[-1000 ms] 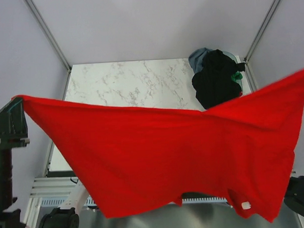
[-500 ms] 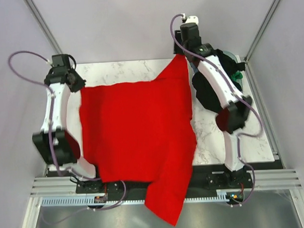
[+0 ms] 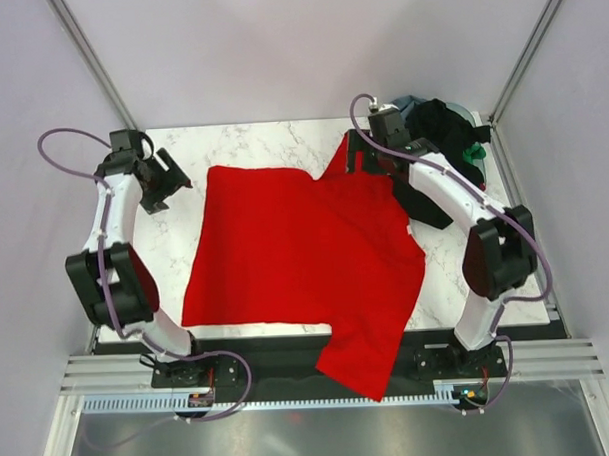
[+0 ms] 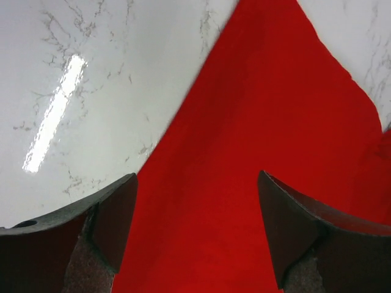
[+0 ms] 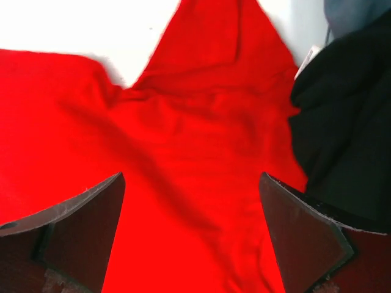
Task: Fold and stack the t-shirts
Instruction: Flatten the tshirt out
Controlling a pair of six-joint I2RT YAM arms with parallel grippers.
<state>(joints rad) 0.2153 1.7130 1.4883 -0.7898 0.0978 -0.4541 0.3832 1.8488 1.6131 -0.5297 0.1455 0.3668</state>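
The bright red t-shirt (image 3: 295, 248) lies spread on the marble table (image 3: 252, 145), and one part (image 3: 364, 356) hangs over the near edge. My left gripper (image 3: 178, 180) is open just above the shirt's back left corner. In the left wrist view the red cloth (image 4: 269, 122) lies loose below its spread fingers (image 4: 116, 213). My right gripper (image 3: 358, 158) is open over the shirt's back right sleeve. Its fingers (image 5: 91, 213) stand wide with rumpled red cloth (image 5: 201, 140) lying free beneath. More t-shirts, black (image 3: 437, 143), grey-blue (image 3: 400, 109) and green (image 3: 472, 153), are piled at the back right.
The black shirt (image 5: 342, 134) of the pile sits right beside my right gripper and touches the red sleeve. Metal frame posts (image 3: 88, 55) rise at the back corners. Bare marble (image 4: 91, 91) shows to the left of the red shirt.
Both grippers opened and let go of the red shirt. It dropped from being held up and stretched in the air to lying flat on the table. Both arms came down and drew inward.
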